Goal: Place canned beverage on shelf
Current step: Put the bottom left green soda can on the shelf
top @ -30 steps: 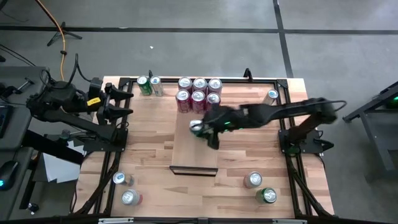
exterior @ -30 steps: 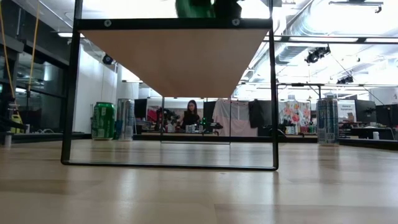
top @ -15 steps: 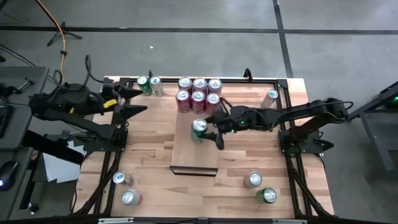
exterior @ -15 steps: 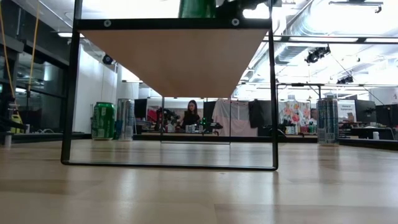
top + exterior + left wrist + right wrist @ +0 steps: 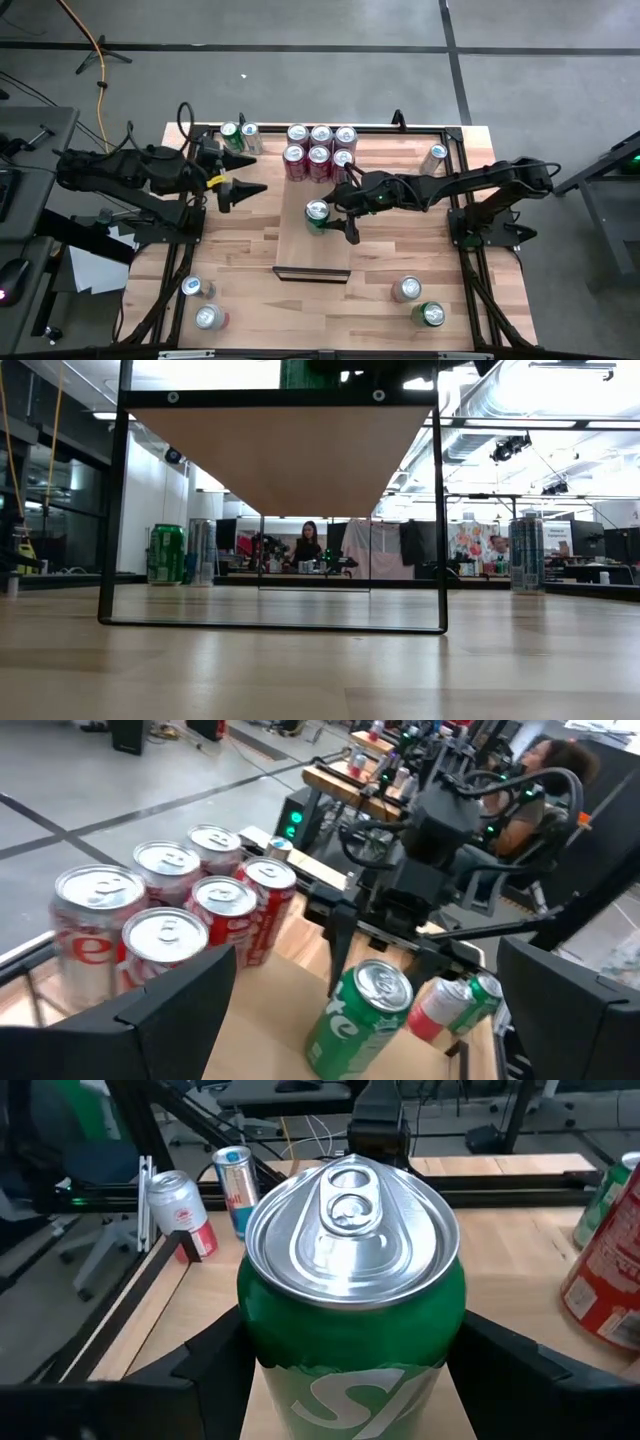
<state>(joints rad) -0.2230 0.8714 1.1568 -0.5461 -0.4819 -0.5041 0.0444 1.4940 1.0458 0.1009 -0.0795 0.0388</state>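
Observation:
The shelf [image 5: 310, 250] is a pale board on a black frame in the table's middle; the low view shows its underside [image 5: 280, 455]. A green can [image 5: 318, 213] stands upright on the board's middle, top up. My right gripper [image 5: 337, 216] reaches in from the table's right and is shut on the can [image 5: 350, 1300]. To the left of the shelf, my left gripper [image 5: 255, 174] hangs open above the table with nothing between its fingers; its wrist view looks at the can [image 5: 358, 1015]. My right gripper pinches the green can's upper side wall between its two fingers, one on each side. The fingers [image 5: 205, 1355] come nearly level from the table's right. The can is upright, its base at the shelf's top [image 5: 300, 388].
Several red cans [image 5: 318, 150] cluster on the shelf's far part. Two more cans [image 5: 238, 137] stand far left, one [image 5: 436, 155] far right, two [image 5: 200, 303] near left and two [image 5: 418, 302] near right. People sit in the room beyond.
My left gripper has swung from the table's left edge toward the shelf, staying open. My right gripper has sunk and tipped toward level, and the green can has gone from tilted under it to upright on the shelf.

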